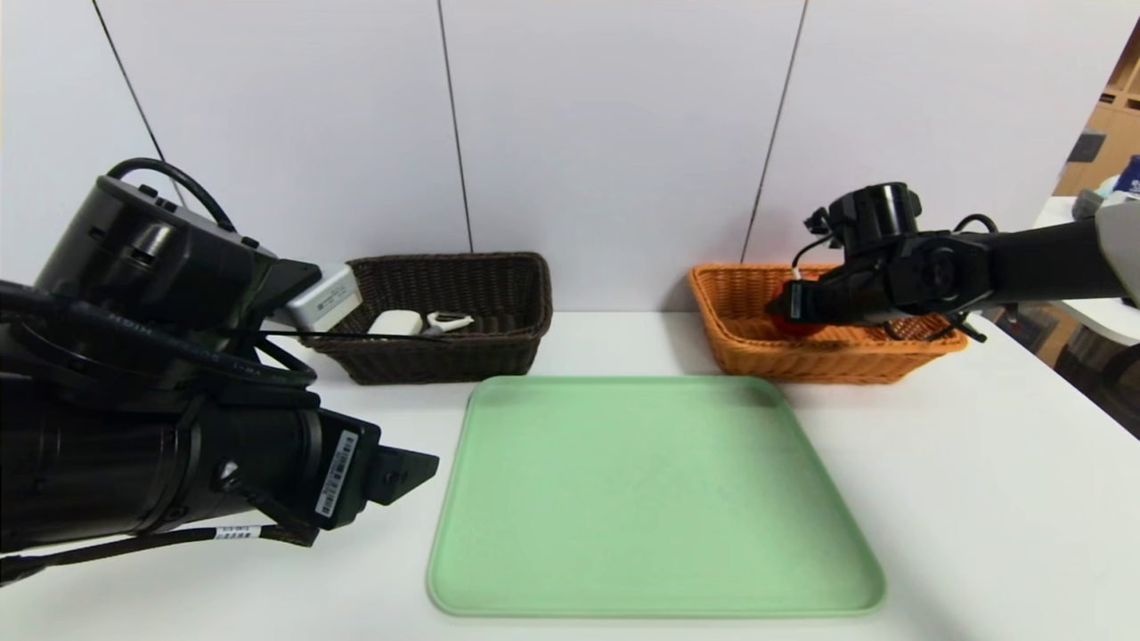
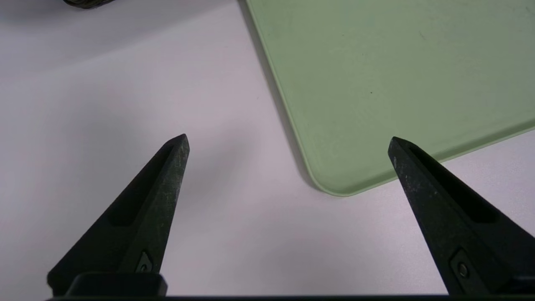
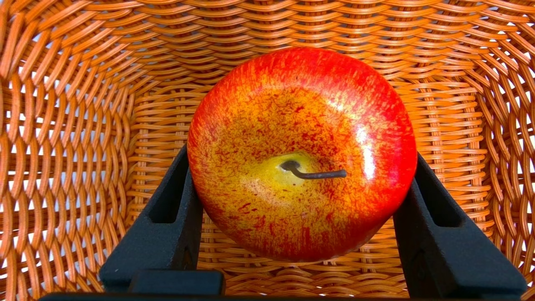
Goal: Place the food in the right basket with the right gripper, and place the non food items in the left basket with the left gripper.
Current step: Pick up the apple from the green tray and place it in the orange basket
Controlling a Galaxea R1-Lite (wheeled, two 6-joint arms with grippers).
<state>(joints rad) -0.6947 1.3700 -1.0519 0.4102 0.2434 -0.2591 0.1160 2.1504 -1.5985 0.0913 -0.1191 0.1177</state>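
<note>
A pale green tray (image 1: 655, 499) lies flat on a white table (image 1: 980, 499), its surface bare. White wall panels (image 1: 614, 125) with thin dark seams stand behind the table. At the far right edge, wooden shelving (image 1: 1104, 125) and part of another white table (image 1: 1100, 312) show.

From the head, the apple (image 1: 795, 326) is mostly hidden behind the right tool (image 1: 784, 307) inside the orange basket (image 1: 837, 356). The white items (image 1: 419, 322) in the brown basket (image 1: 445, 356) are too small to identify.
</note>
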